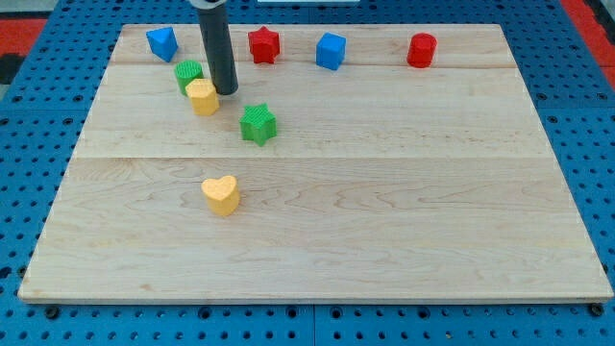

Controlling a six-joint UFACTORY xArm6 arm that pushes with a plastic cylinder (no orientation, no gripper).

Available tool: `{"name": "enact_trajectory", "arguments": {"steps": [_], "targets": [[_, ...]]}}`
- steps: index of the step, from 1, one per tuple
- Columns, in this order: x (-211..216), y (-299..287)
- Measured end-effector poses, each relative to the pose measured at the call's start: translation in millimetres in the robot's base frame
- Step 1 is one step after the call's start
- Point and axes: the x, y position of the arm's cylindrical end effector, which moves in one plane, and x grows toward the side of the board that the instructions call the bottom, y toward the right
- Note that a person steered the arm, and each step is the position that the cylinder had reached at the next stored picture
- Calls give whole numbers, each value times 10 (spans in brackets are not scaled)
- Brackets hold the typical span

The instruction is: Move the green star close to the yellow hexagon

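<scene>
The green star [258, 124] lies on the wooden board [384, 211] in the upper left part, a little right of and below the yellow hexagon [203, 97]. A green block [187, 74] touches the hexagon's upper left side. My tip [227, 90] stands just right of the yellow hexagon, close to its edge, and up and left of the green star, apart from it. The dark rod rises from there out of the view's top.
A yellow heart [221, 194] lies below the star. Along the board's top edge stand a blue block [161, 42], a red star [263, 44], a blue cube [331, 51] and a red cylinder [421, 50]. A blue pegboard surrounds the board.
</scene>
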Motion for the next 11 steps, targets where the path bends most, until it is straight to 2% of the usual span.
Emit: {"name": "enact_trajectory", "arguments": {"steps": [1, 3, 5, 7, 8, 10, 11], "targets": [[122, -282], [89, 452], [460, 576], [710, 1100], [805, 890], [805, -116], [805, -392]]}}
